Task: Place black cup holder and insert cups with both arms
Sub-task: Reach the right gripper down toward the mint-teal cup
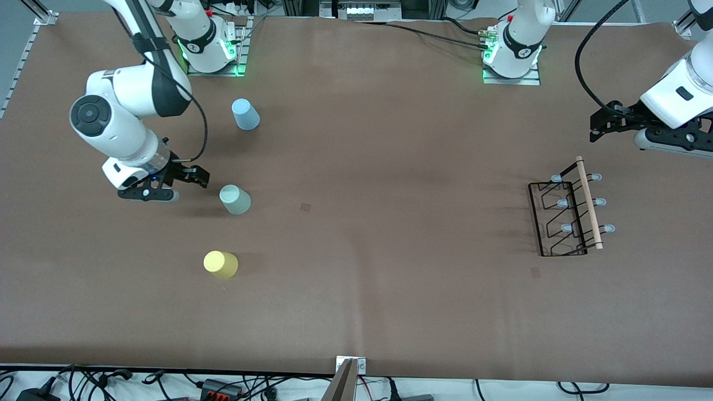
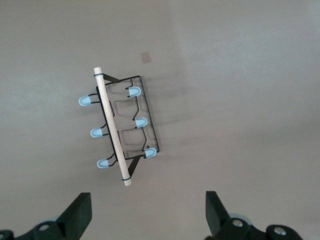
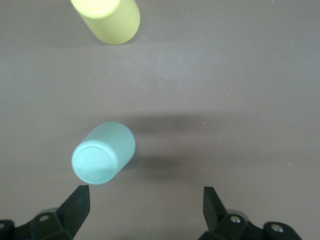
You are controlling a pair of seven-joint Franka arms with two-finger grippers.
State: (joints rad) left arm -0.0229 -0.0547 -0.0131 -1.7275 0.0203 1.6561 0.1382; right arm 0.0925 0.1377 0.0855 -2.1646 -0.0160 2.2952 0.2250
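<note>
The black cup holder rests on the table toward the left arm's end, its wooden rod and blue-grey pegs in plain sight. It also shows in the left wrist view. Three cups stand upside down toward the right arm's end: light blue, mint green and yellow. My right gripper is open and empty, beside the mint green cup and apart from it. The yellow cup shows at the edge of that view. My left gripper is open and empty, over bare table beside the holder.
Brown table mat covers the table. The arm bases stand along one edge. Cables lie past the edge nearest the front camera. A wide stretch of mat separates the cups from the holder.
</note>
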